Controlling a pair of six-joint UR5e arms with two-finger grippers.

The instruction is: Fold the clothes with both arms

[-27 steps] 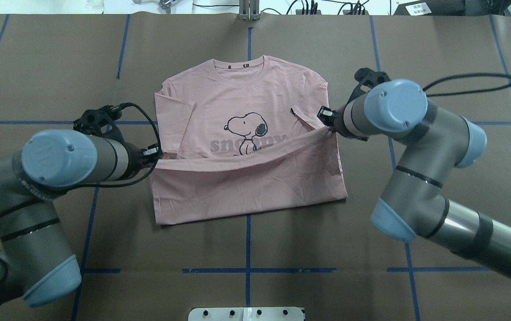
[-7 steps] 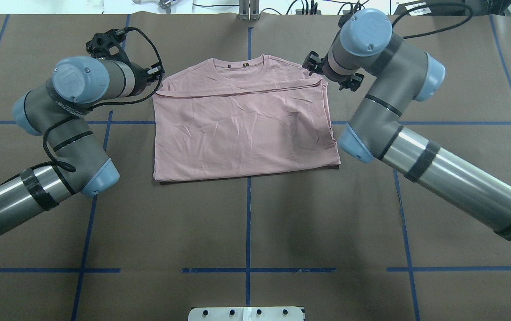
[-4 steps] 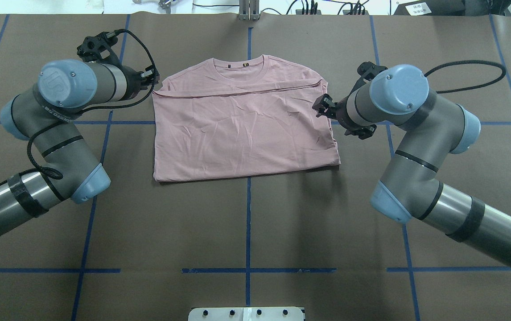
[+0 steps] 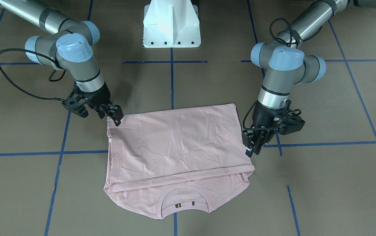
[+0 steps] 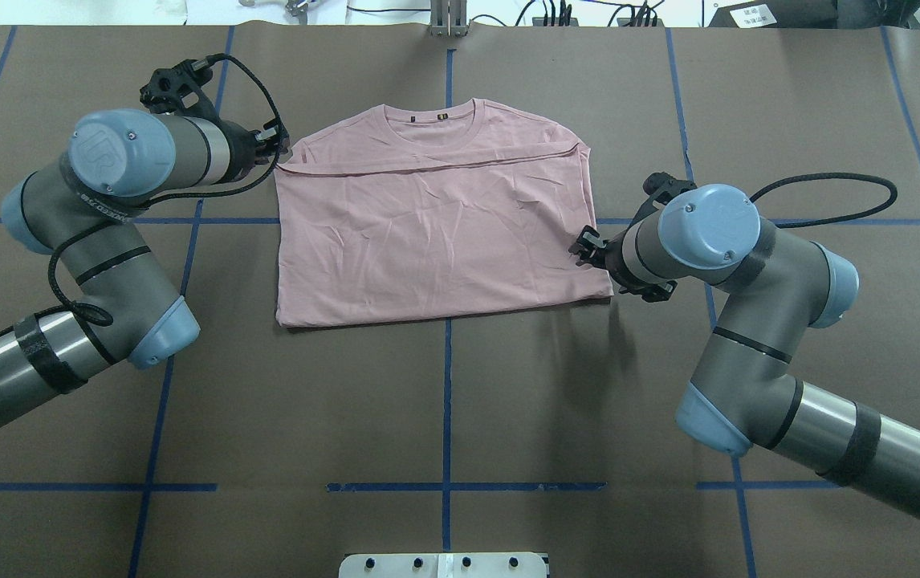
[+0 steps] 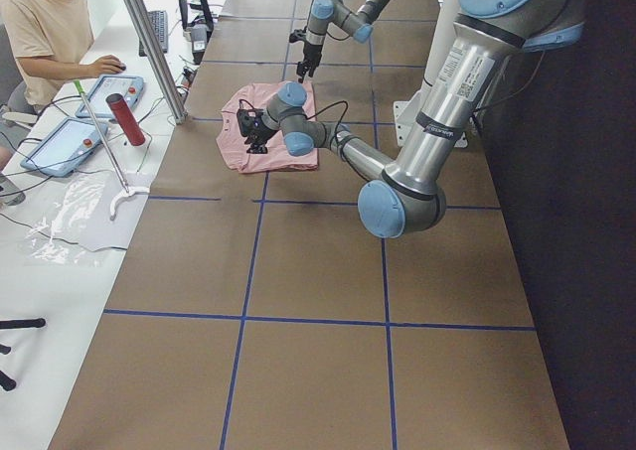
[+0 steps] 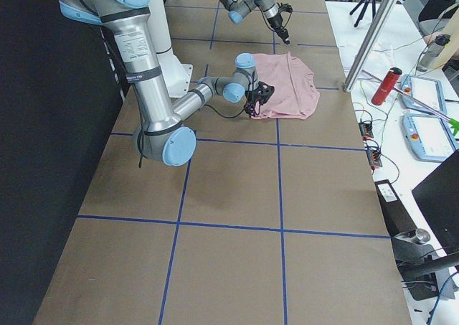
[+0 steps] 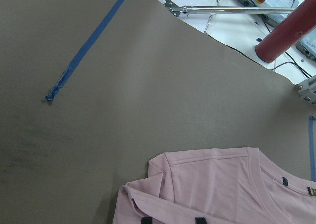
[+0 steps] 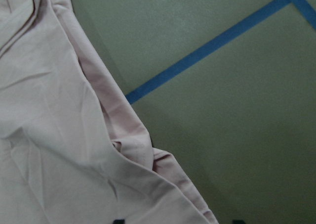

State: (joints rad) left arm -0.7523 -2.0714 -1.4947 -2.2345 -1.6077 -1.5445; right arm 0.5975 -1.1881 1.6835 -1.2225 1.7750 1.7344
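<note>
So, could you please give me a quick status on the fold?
Left claw open, at hem corner near the collar. Right claw open, beside the shirt's side edge. T-shirt folded in half, lying flat, collar showing. Nothing blocking.

Legible: "UR" on the light blue joint cap (image 5: 111, 152) of the left arm (image 5: 107, 265), just left of the shirt (image 5: 436, 233) in the overhead view. Faint lettering along the grey ring (image 5: 99, 210) under that cap, unreadable. Tiny collar tags (image 4: 178, 205) on the shirt, illegible.
</note>
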